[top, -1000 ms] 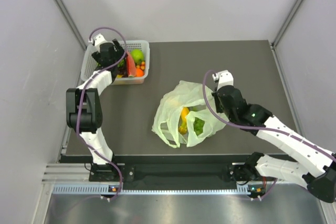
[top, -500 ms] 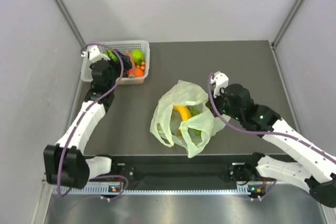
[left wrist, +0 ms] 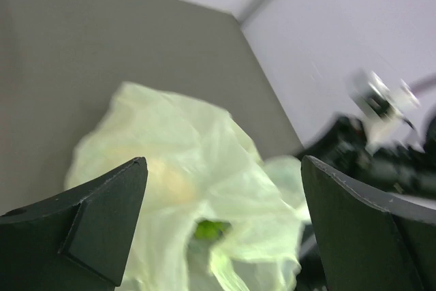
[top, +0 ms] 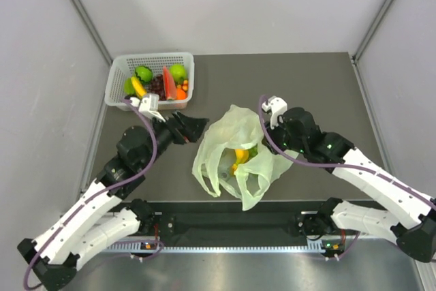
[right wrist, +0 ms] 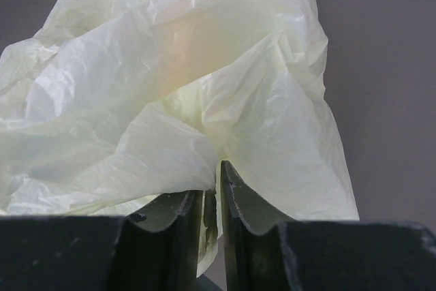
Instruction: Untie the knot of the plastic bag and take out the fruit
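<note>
The pale green plastic bag [top: 228, 142] lies crumpled mid-table with its mouth gaping; no tied knot shows. Inside it I see a yellow banana bunch [top: 240, 157] and a green piece [top: 253, 148]; the green piece also shows in the left wrist view [left wrist: 208, 230]. My right gripper [top: 270, 142] is shut on a fold of the bag's film [right wrist: 170, 80] at its right side, the jaws [right wrist: 212, 168] pinching it. My left gripper [top: 199, 126] is open wide and empty, just left of the bag [left wrist: 204, 148], pointing at its mouth [left wrist: 223, 161].
A white lattice basket [top: 153, 56] stands at the far left, holding green apples, a banana, a red wedge, grapes and small orange pieces. The right arm [left wrist: 381, 148] shows beyond the bag in the left wrist view. Grey walls enclose the table.
My left arm swung from the basket down and right to the bag's left side, with its jaws open. My right gripper drew its bag fold slightly left, reshaping the bag.
</note>
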`<state>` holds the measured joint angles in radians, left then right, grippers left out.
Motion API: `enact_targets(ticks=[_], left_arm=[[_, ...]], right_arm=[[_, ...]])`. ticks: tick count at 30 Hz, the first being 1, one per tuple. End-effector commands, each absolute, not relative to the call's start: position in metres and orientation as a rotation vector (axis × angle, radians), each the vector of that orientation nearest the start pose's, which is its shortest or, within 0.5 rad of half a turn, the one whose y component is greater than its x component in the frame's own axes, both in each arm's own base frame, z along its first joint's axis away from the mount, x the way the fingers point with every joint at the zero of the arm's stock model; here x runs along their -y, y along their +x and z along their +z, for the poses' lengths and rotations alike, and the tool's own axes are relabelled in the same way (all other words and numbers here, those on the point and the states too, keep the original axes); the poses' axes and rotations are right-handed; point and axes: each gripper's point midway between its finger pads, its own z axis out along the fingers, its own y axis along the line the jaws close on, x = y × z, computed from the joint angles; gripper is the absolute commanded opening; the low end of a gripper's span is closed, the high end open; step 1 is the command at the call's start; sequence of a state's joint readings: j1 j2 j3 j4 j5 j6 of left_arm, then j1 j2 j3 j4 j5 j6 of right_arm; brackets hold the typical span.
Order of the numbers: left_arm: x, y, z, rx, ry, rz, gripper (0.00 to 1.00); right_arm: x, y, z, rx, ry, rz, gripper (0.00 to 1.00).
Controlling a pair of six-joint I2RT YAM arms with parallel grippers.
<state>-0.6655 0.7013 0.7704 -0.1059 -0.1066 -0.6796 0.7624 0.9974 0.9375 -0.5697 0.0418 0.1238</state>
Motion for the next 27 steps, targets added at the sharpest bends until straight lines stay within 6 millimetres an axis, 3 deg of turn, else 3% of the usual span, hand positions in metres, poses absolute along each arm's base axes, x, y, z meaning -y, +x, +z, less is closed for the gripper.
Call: enact_targets(ticks=[1,6,7,11,12,16,19,22,27], left_arm=[[0.232,0.200,0.295,-1.812,0.009,-1.074,0.99],[0.261,0.157,0.285,-1.866,0.095,-1.158,0.91],[0.271,0.139,0.283,-1.880,0.145,-1.190,0.89],[0.288,0.116,0.247,-1.979,0.170,-1.121,0.84],[0.296,0.103,0.238,-2.011,0.193,-1.129,0.83],[0.314,0.095,0.208,-2.053,0.180,-0.978,0.82],[0.321,0.101,0.200,-2.050,0.110,-0.910,0.82],[0.330,0.108,0.198,-2.048,0.049,-0.869,0.82],[0.340,0.119,0.218,-1.945,-0.069,-0.943,0.79]], right_arm=[[-0.219,0.231,0.223,-2.076,-0.657,0.499,0.18],[-0.227,0.237,0.225,-2.077,-0.658,0.507,0.30],[-0.229,0.240,0.224,-2.085,-0.664,0.502,0.32],[-0.241,0.245,0.233,-2.074,-0.684,0.533,0.36],[-0.241,0.247,0.233,-2.076,-0.684,0.530,0.36],[-0.244,0.250,0.235,-2.084,-0.683,0.532,0.38],[-0.241,0.249,0.235,-2.087,-0.679,0.514,0.37],[-0.235,0.245,0.234,-2.092,-0.688,0.499,0.31],[-0.225,0.241,0.228,-2.107,-0.700,0.456,0.14]])
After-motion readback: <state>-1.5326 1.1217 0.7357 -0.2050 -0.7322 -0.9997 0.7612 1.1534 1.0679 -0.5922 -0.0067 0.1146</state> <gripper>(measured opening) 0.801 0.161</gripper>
